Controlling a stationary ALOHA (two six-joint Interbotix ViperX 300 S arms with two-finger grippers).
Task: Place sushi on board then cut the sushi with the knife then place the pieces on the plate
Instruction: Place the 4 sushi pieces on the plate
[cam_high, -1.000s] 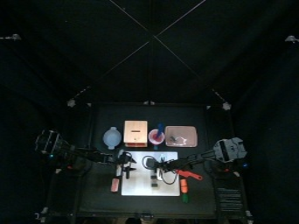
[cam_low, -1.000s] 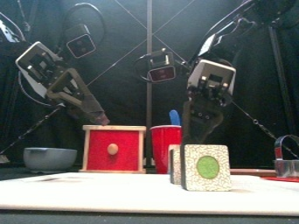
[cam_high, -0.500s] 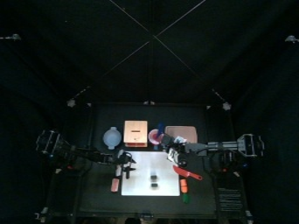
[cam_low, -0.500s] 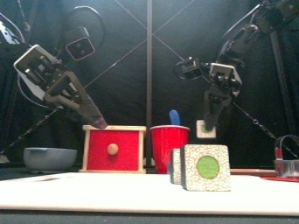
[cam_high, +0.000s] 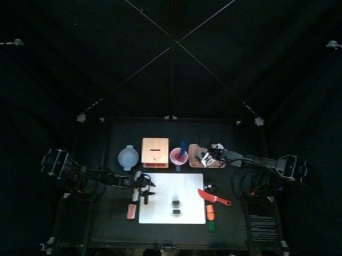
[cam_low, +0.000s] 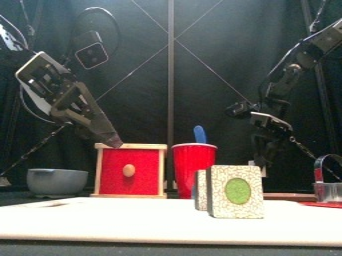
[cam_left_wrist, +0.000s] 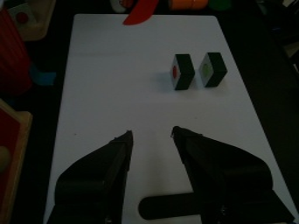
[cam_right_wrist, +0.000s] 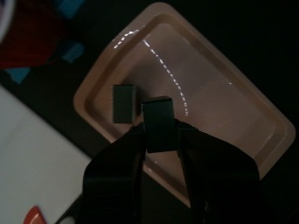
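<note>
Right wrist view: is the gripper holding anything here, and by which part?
Yes. The right gripper pinches one sushi piece by its opposite sides at the jaw tips, above the pink tray, where another piece lies.

The left arm is brought in from the left and is kept low. The left gripper (cam_high: 142, 184) (cam_low: 110, 136) is tilted obliquely downward toward the middle, and its jaws are held apart, as is seen in the left wrist view (cam_left_wrist: 152, 138). The right arm is stretched in from the right. Its wrist is bent, so the right gripper (cam_high: 213, 154) (cam_low: 262, 152) is pointed almost straight down. Its jaws are closed on a sushi piece (cam_right_wrist: 156, 108).
</note>
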